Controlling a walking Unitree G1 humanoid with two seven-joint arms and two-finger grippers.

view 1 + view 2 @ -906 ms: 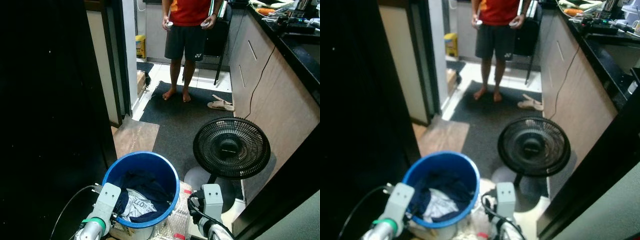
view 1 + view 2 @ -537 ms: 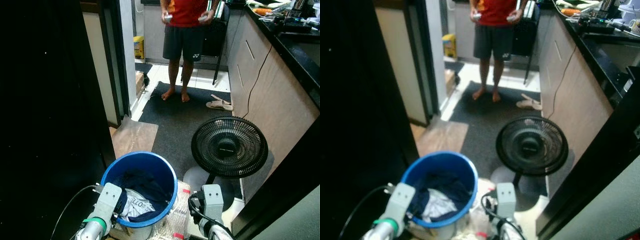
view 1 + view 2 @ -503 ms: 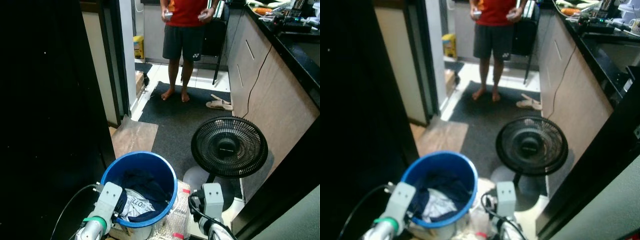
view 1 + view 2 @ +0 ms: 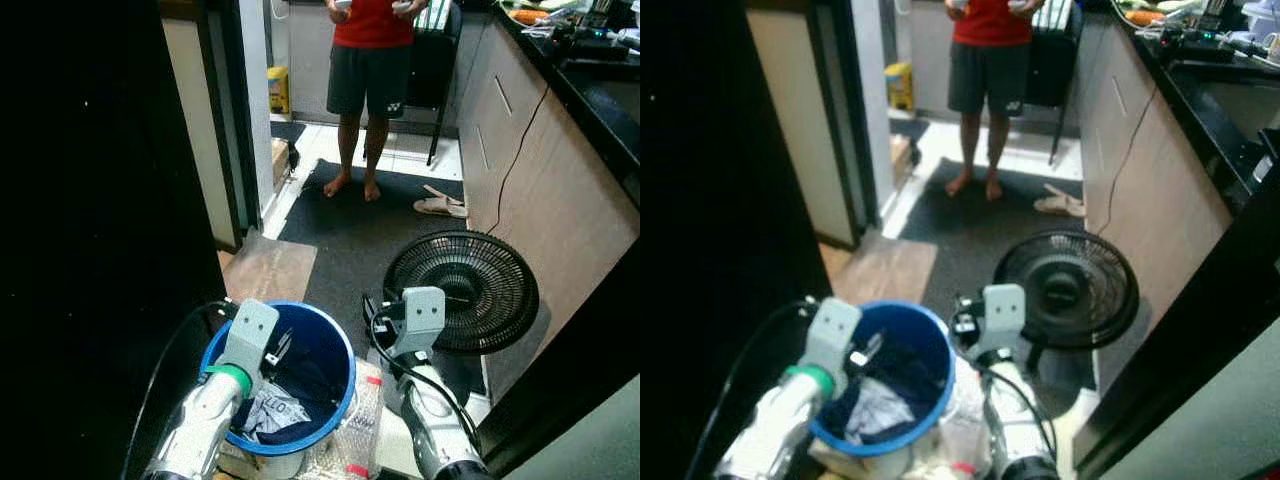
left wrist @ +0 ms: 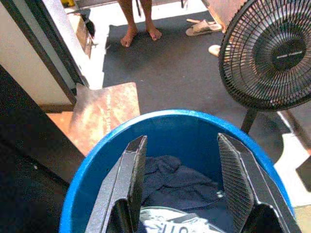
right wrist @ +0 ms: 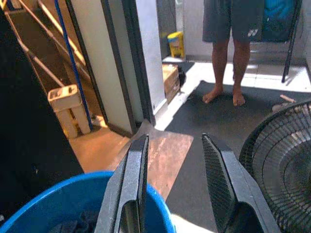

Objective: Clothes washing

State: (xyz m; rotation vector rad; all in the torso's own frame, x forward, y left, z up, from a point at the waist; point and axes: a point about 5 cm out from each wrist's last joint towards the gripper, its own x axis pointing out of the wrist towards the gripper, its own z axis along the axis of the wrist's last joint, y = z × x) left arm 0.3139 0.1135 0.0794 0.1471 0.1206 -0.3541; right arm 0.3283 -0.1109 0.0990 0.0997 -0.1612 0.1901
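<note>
A round blue plastic bucket (image 4: 340, 365) stands on the floor, on bubble wrap (image 4: 345, 445), with a black pedestal fan (image 4: 470, 290) at its 2 o'clock. Inside lie dark navy clothes (image 5: 182, 187) over a white printed garment (image 4: 268, 412). The left tool (image 5: 182, 182), fingers spread and released, hangs over the bucket's mouth. The right tool (image 6: 172, 170), also spread and holding nothing, sits at the bucket's 3 o'clock rim. A barefoot person (image 4: 370, 75) stands at 12 o'clock on a dark floor mat (image 4: 360, 240).
</note>
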